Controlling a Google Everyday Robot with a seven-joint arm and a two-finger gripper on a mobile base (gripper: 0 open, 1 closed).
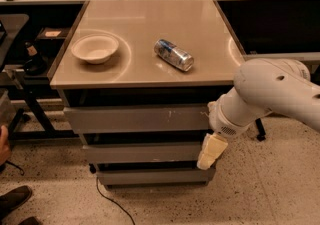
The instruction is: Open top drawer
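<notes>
Speckled floor (260, 194), steel worktop (140, 29); tool (211, 151) under right end of top drawer (137, 119), grip unclear.

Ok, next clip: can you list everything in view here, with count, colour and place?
cabinet top: one, tan, centre of view.
bowl: one, off-white, left on the cabinet top.
drink can: one, silver and blue, on its side right of the bowl.
top drawer: one, grey with white scuffs, just under the cabinet top.
lower drawer fronts: two, grey, below the top drawer.
cable: one, black, on the floor.
shoes: two, dark, bottom left.
robot arm: one, white, from the right.
gripper: one, cream, at the lower drawer fronts' right end.
</notes>
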